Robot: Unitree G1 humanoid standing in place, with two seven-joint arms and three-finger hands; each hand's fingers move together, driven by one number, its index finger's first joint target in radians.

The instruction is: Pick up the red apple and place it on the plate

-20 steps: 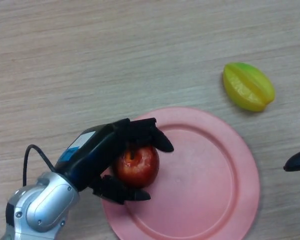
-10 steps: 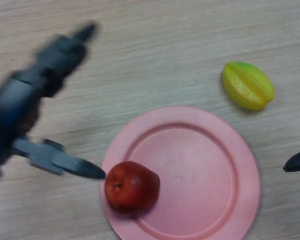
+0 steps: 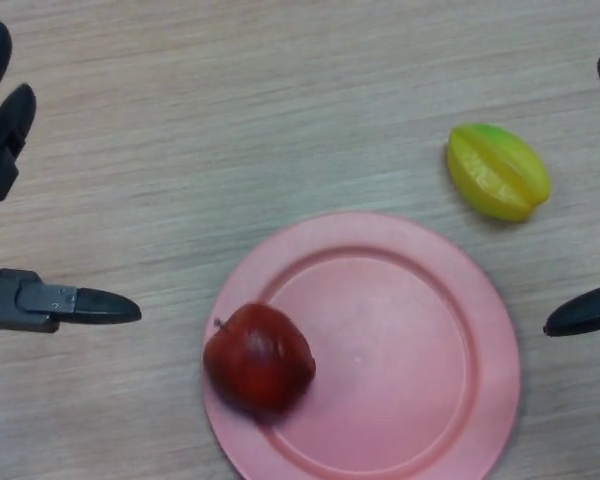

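The red apple lies on its side on the left rim of the pink plate, with nothing touching it. My left hand is at the view's far left edge, well clear of the apple, open with its fingers straight and its thumb pointing right. Only dark fingertips of my right hand show at the right edge, beside the plate.
A yellow-green starfruit lies on the wooden table to the upper right of the plate.
My left hand let go of the apple and pulled away to the left edge. The apple tipped onto its side and shifted slightly left on the plate's rim.
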